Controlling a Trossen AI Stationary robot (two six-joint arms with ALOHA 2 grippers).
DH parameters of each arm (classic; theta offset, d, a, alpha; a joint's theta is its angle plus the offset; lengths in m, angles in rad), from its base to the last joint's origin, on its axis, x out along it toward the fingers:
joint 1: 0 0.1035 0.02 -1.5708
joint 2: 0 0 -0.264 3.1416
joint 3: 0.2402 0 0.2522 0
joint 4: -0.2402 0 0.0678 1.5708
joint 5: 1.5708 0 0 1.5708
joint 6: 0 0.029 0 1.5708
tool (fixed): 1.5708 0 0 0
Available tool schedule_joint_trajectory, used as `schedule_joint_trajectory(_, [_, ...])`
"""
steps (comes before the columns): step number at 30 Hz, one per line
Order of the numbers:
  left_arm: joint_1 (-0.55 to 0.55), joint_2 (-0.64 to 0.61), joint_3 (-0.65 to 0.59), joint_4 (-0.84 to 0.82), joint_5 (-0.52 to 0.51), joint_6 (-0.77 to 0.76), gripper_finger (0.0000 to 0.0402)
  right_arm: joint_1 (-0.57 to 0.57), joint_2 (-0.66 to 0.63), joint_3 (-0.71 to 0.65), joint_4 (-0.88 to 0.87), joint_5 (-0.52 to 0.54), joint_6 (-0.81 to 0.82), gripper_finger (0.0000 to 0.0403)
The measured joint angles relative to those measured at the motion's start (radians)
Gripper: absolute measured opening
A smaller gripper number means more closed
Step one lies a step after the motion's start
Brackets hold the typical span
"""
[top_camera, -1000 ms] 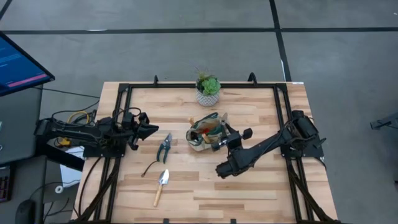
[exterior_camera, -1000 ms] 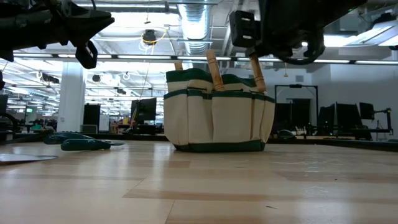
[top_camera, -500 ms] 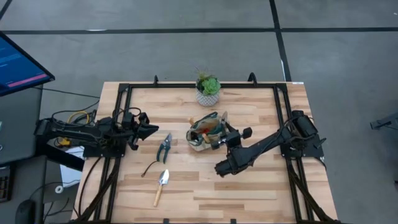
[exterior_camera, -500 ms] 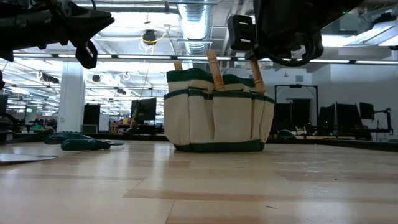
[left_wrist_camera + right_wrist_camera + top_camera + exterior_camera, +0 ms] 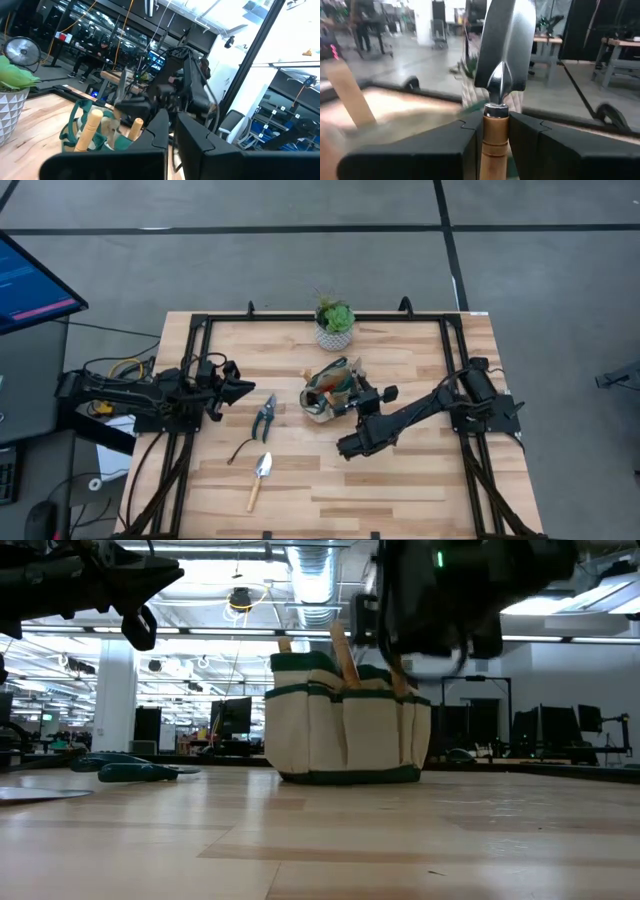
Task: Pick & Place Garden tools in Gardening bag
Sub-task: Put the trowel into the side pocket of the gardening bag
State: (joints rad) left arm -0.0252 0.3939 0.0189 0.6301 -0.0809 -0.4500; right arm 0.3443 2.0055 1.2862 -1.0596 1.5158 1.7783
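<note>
The tan gardening bag (image 5: 326,393) with green trim stands on its base mid-table, and wooden handles (image 5: 343,652) stick up out of it. My right gripper (image 5: 357,397) is at the bag's right side, shut on a silver-bladed trowel (image 5: 504,40). Pruning shears (image 5: 264,416), a thin black curved tool (image 5: 240,450) and a second trowel (image 5: 260,475) lie flat on the table left of the bag. My left gripper (image 5: 238,388) hangs shut and empty above the table's left side, left of the shears. My right gripper pinches the trowel's wooden handle (image 5: 495,134) between its two fingers (image 5: 468,136), just behind the metal collar at the blade end. The blade points up, away from the fingers. The trowel is lifted clear of the table.
A green plant in a white pot (image 5: 334,326) stands behind the bag near the far edge. A black frame (image 5: 205,330) runs around the tabletop. Bare wood lies toward the near edge and to the right of the bag.
My right gripper has gone toward the table's left edge, closer over the bag, still holding the trowel. The bag's right side has shifted slightly leftward. My left arm has kept still.
</note>
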Motion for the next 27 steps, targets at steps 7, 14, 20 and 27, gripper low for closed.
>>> schedule_joint_trajectory(7, [0.000,0.000,0.000,0.001,0.000,0.000,0.0008,0.002,0.010,0.000,-0.026,0.004,0.048,0.0057])
schedule_joint_trajectory(14, [0.000,0.000,0.000,0.003,0.000,0.000,0.0008,0.003,0.011,0.001,-0.035,-0.056,0.056,0.0057])
schedule_joint_trajectory(20, [0.000,0.000,0.000,0.004,0.000,0.000,0.0008,0.015,0.012,0.000,-0.034,-0.060,0.039,0.0058])
schedule_joint_trajectory(27, [0.000,0.000,0.000,0.007,0.000,0.000,0.0008,0.023,0.010,0.001,-0.025,-0.108,-0.005,0.0110])
